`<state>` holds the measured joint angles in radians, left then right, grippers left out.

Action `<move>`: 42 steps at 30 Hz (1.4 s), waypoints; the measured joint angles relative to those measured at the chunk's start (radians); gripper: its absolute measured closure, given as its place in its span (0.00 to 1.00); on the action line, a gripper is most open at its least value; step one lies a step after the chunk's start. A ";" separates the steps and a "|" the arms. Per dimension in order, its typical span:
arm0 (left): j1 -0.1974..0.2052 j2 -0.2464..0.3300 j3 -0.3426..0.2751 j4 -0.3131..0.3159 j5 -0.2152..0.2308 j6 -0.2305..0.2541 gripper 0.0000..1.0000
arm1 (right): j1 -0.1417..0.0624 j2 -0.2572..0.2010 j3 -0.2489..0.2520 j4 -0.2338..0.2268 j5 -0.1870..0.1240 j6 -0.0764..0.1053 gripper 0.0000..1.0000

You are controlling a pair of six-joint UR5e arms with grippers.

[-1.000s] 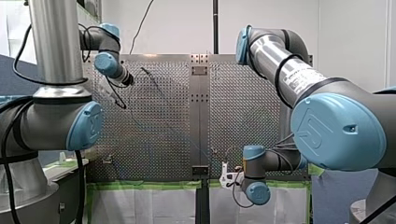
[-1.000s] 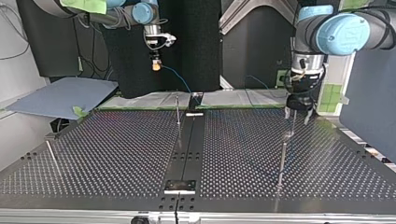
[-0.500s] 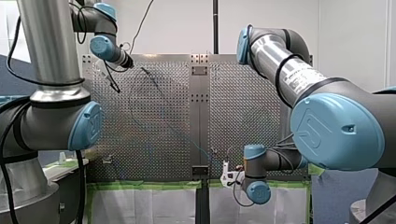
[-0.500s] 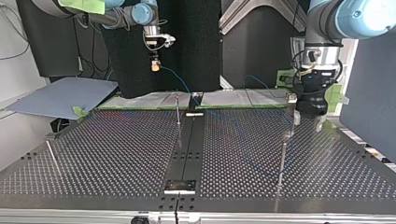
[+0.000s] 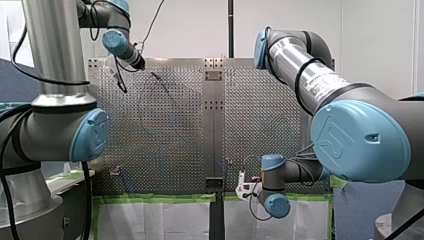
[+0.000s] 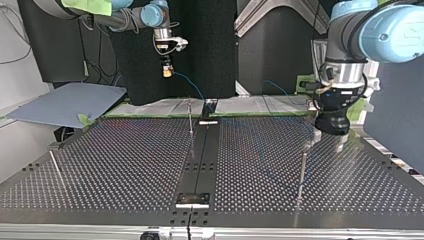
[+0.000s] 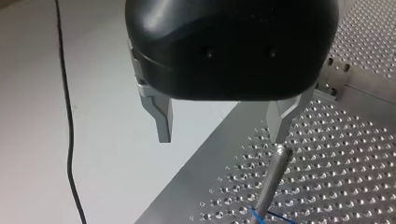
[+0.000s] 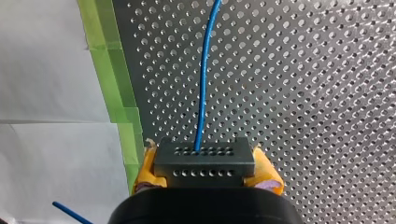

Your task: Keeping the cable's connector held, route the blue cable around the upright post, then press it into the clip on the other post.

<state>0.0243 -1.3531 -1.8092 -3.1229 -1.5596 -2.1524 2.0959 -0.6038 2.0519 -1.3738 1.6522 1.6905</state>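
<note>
Right hand (image 8: pixel 205 170) has its yellow pads clamped on the dark connector (image 8: pixel 204 156), by the desk (image 8: pixel 327 93) edge with the green tape (image 8: pixel 116 93). The blue cable (image 8: pixel 203 79) runs out over the holes. Left hand (image 7: pixel 223 126) is wide open and holding nothing, with one metal finger right above the post (image 7: pixel 271 182) near a desk edge.

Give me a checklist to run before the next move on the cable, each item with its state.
1. Grip of my right gripper on the connector: ok, it sits between the yellow pads.
2. No kink where the blue cable leaves the connector: ok.
3. Fingers of my left gripper apart, nothing between: ok.
4. Cable round the upright post: cannot tell; blue strands show low on it.
5. Left gripper clear of the post: cannot tell; its top lies right by one fingertip.
6. Cable in the clip: cannot tell; no clip shows.
</note>
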 joint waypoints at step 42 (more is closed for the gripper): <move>-0.102 -0.097 0.176 -0.203 -0.079 0.421 0.00 | 0.006 0.000 0.000 -0.005 -0.019 -0.006 1.00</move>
<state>-0.0772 -1.4506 -1.6335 -3.3259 -1.6389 -1.7311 2.1021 -0.6038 2.0519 -1.3791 1.6330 1.6848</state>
